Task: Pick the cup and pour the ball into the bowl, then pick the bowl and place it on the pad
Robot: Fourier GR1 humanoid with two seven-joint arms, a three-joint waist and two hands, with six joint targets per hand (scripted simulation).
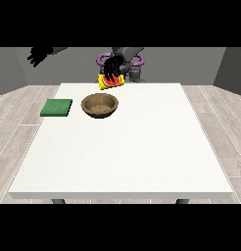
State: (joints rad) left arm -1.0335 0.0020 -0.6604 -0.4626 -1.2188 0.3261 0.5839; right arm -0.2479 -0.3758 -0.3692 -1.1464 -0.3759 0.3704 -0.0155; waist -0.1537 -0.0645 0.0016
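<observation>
A yellow and red cup (111, 82) hangs tilted above the table's far edge, just behind the brown bowl (99, 105). Of the two hands, the one further to the view's right (112, 67) is at top centre, with its fingers curled down over the cup. The bowl stands on the table left of centre, and its inside looks brown. I see no ball. A flat green pad (56, 107) lies to the left of the bowl. The hand at the view's left (38, 55) is raised off the table's far left corner with fingers spread and holds nothing.
The white table (142, 147) stretches wide towards the camera, with a grey floor around it. The robot's torso (128, 59) stands behind the far edge.
</observation>
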